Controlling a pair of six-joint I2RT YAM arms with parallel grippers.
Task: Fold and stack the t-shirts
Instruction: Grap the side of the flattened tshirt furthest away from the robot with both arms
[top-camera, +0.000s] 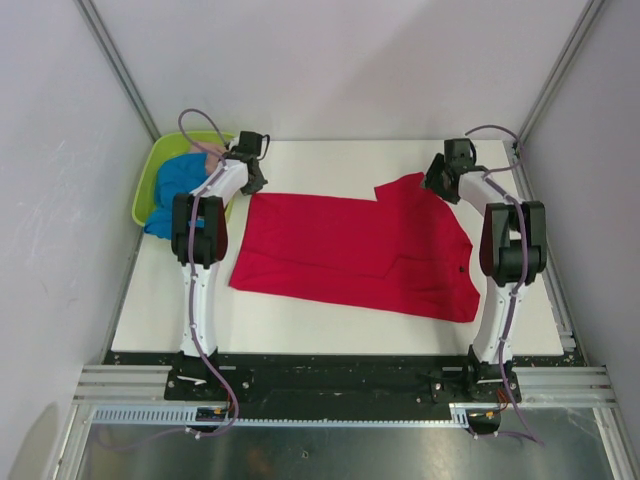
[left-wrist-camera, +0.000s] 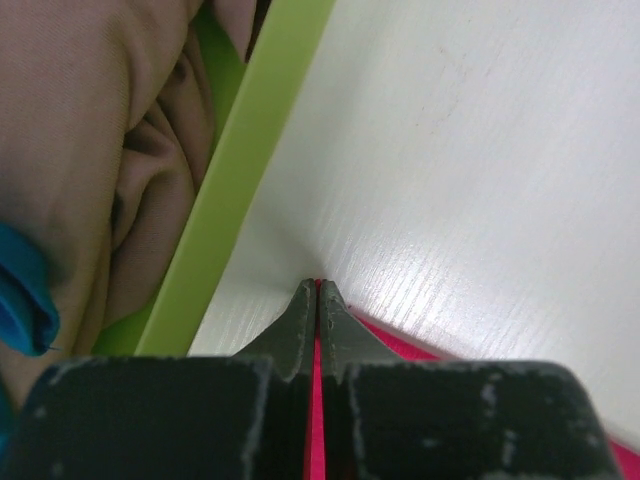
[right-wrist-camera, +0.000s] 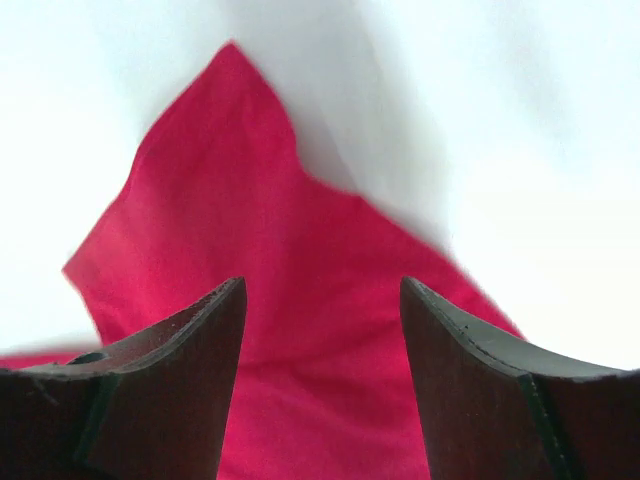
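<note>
Red shirt (top-camera: 350, 250) flat, unfolded, pinched by left gripper (left-wrist-camera: 318, 300); right gripper (right-wrist-camera: 320, 300) spread wide; blue shirt (top-camera: 175, 185), pink shirt (left-wrist-camera: 80, 150) heaped at counter's (top-camera: 330, 330) far-left corner.

A lime-green plastic basket (top-camera: 143, 200) sits at the far left corner of the white table (top-camera: 330, 330).

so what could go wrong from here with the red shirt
1. The left end effector is shut on the edge of the red t-shirt, right beside the rim of the green basket; lifting or swinging from there might knock the basket.
2. The right end effector is open above the shirt, holding nothing; if the left pulls alone, the cloth may drag and bunch instead of folding cleanly.
</note>
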